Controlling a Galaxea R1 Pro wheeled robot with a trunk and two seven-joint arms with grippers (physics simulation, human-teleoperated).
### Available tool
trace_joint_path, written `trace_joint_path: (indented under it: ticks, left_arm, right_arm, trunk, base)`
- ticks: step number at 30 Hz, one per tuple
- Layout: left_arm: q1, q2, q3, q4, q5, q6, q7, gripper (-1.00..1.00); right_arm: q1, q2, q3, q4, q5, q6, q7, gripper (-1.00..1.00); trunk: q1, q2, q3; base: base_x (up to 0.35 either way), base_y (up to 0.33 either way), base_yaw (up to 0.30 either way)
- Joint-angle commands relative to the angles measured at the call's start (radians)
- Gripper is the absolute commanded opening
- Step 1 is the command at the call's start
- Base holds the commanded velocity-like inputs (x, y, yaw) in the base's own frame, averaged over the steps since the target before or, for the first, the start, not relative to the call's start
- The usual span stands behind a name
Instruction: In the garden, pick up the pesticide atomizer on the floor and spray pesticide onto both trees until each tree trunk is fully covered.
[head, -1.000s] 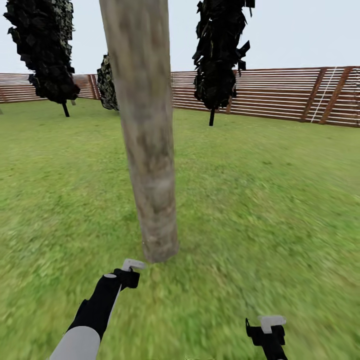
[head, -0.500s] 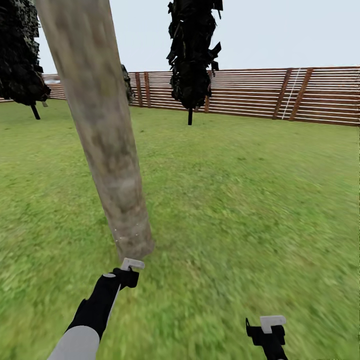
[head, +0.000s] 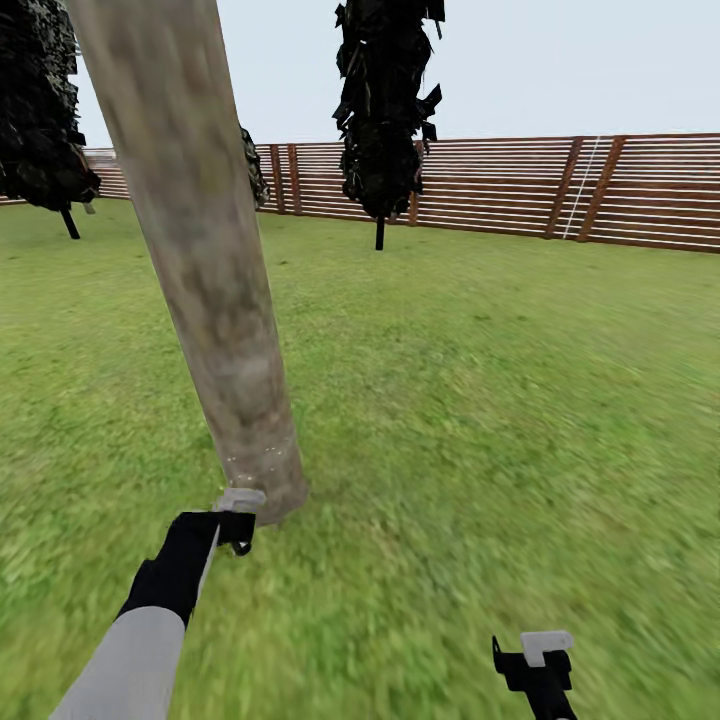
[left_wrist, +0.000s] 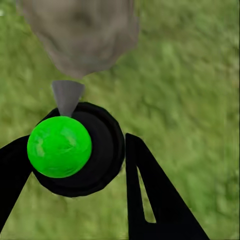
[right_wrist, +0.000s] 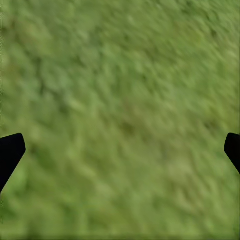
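Note:
A thick mottled grey-brown tree trunk (head: 215, 280) rises from the grass floor (head: 480, 400) just ahead of me, left of centre. My left gripper (head: 232, 522) sits close to the trunk's base (left_wrist: 80, 35) and is shut on the pesticide atomizer (left_wrist: 95, 150). The atomizer is a dark round bottle with a bright green spot (left_wrist: 59, 146), and its grey nozzle (left_wrist: 67, 95) points at the bark. Low on the right, my right gripper (head: 535, 668) hangs over bare grass. Its fingertips (right_wrist: 10, 152) stand wide apart, open with nothing between them.
A brown slatted wooden fence (head: 560, 190) closes the lawn at the back. Two thin-stemmed, dark-leaved trees stand before it, one at centre (head: 382, 110) and one at far left (head: 40, 120). Open grass stretches to the right of the trunk.
A second ago the whole view swung, sliding the trunk leftward in the picture. Since half a second ago the left arm has reached forward and left, bringing the atomizer nearer the trunk's base. The right arm stayed put.

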Motion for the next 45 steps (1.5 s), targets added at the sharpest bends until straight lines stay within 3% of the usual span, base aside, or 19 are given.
trace_joint_path:
  ticks: [1, 5, 8, 9, 10, 13, 14, 15, 17, 19, 21, 24, 27, 31, 34, 36, 38, 42, 45]
  left_arm:
    - [-0.022, -0.013, 0.005, -0.002, -0.023, 0.037, -0.010, -1.00]
    - [-0.058, -0.007, -0.005, -0.003, -0.023, 0.104, -0.013, -1.00]
    - [-0.058, 0.075, -0.007, -0.002, -0.021, 0.115, -0.026, -1.00]
    - [-0.057, 0.105, -0.007, -0.002, -0.021, 0.116, -0.047, -1.00]
    - [-0.056, 0.118, -0.010, -0.001, -0.022, 0.117, -0.085, -1.00]
    - [-0.063, 0.101, -0.052, -0.002, -0.022, 0.118, -0.116, -1.00]
    - [-0.064, 0.085, -0.070, -0.003, -0.022, 0.120, -0.119, -1.00]
    - [-0.087, 0.034, -0.100, -0.003, -0.022, 0.127, -0.123, -1.00]
    - [-0.116, 0.021, -0.108, -0.003, -0.021, 0.130, -0.125, -1.00]
    - [-0.137, 0.026, -0.107, -0.002, -0.021, 0.131, -0.128, -1.00]
    - [-0.150, 0.087, -0.104, -0.002, -0.020, 0.132, -0.129, -1.00]
    - [-0.152, 0.132, -0.104, -0.002, -0.019, 0.133, -0.142, -1.00]
    - [-0.160, 0.120, -0.109, -0.004, -0.020, 0.170, -0.154, -1.00]
    - [-0.205, 0.081, -0.114, -0.008, -0.021, 0.248, -0.158, -1.00]
    - [-0.223, 0.096, -0.112, -0.027, -0.021, 0.257, -0.159, -1.00]
    - [-0.232, 0.137, -0.108, -0.033, -0.020, 0.259, -0.159, -1.00]
    - [-0.231, 0.155, -0.112, -0.035, -0.021, 0.259, -0.160, -1.00]
    - [-0.232, 0.131, -0.119, -0.036, -0.022, 0.259, -0.160, -1.00]
    - [-0.234, 0.112, -0.145, -0.037, -0.024, 0.259, -0.158, -1.00]
  right_arm:
    - [-0.001, 0.001, -0.008, 0.001, 0.011, -0.003, -0.002, 1.00]
    - [-0.001, 0.001, -0.008, 0.002, 0.012, -0.003, -0.001, 1.00]
    - [-0.001, 0.001, -0.008, 0.002, 0.012, -0.003, -0.001, 1.00]
    - [-0.001, 0.001, -0.008, 0.002, 0.012, -0.003, -0.001, 1.00]
    - [-0.001, 0.001, -0.008, 0.002, 0.012, -0.003, -0.001, 1.00]
    - [-0.001, 0.001, -0.008, 0.002, 0.012, -0.003, -0.001, 1.00]
    - [-0.001, 0.001, -0.008, 0.001, 0.012, -0.003, -0.001, 1.00]
    - [-0.001, 0.001, -0.008, 0.002, 0.012, -0.003, -0.001, 1.00]
    - [-0.001, 0.001, -0.008, 0.002, 0.012, -0.003, -0.001, 1.00]
    - [-0.001, 0.001, -0.008, 0.002, 0.012, -0.003, -0.001, 1.00]
    - [-0.001, 0.001, -0.008, 0.002, 0.012, -0.003, -0.001, 1.00]
    - [-0.001, 0.001, -0.008, 0.002, 0.012, -0.003, -0.001, 1.00]
    - [-0.001, 0.001, -0.008, 0.002, 0.012, -0.003, -0.001, 1.00]
    - [-0.001, 0.001, -0.008, 0.002, 0.012, -0.003, -0.001, 1.00]
    - [-0.001, 0.001, -0.008, 0.002, 0.012, -0.003, -0.001, 1.00]
    - [-0.001, 0.001, -0.008, 0.002, 0.012, -0.003, -0.001, 1.00]
    - [-0.001, 0.001, -0.008, 0.001, 0.012, -0.003, -0.001, 1.00]
    - [-0.001, 0.000, -0.008, 0.002, 0.012, -0.003, -0.001, 1.00]
    - [-0.001, -0.001, -0.008, 0.002, 0.012, -0.003, -0.001, 1.00]
  trunk:
    - [0.000, 0.000, -0.001]
    - [0.000, 0.000, -0.001]
    - [0.000, 0.000, -0.001]
    - [0.000, 0.000, -0.001]
    - [0.000, 0.000, -0.001]
    - [0.000, 0.000, -0.001]
    - [0.000, 0.000, -0.001]
    - [0.000, 0.000, -0.001]
    - [0.000, 0.000, -0.001]
    - [0.000, 0.000, -0.001]
    - [0.000, 0.000, -0.001]
    - [0.000, 0.000, -0.001]
    - [0.000, 0.000, -0.001]
    - [0.000, 0.000, -0.001]
    - [0.000, 0.000, -0.001]
    - [0.000, 0.000, -0.001]
    - [0.000, 0.000, -0.001]
    - [0.000, 0.000, -0.001]
    - [0.000, 0.000, -0.001]
  base:
    - [0.000, 0.000, 0.000]
    - [0.000, 0.000, 0.054]
    - [0.000, 0.000, 0.247]
    - [0.000, 0.000, 0.268]
    - [0.000, 0.000, 0.246]
    - [0.000, 0.000, 0.111]
    - [0.000, 0.000, 0.038]
    - [0.000, 0.000, 0.010]
    - [0.000, 0.000, 0.005]
    - [0.000, 0.000, 0.001]
    - [0.000, 0.000, 0.000]
    - [0.000, 0.000, 0.000]
    - [0.000, 0.000, 0.031]
    - [0.000, 0.000, 0.215]
    - [0.000, 0.000, 0.273]
    - [0.000, 0.000, 0.237]
    - [0.000, 0.000, 0.077]
    - [0.000, -0.067, 0.010]
    - [0.000, -0.243, 0.001]
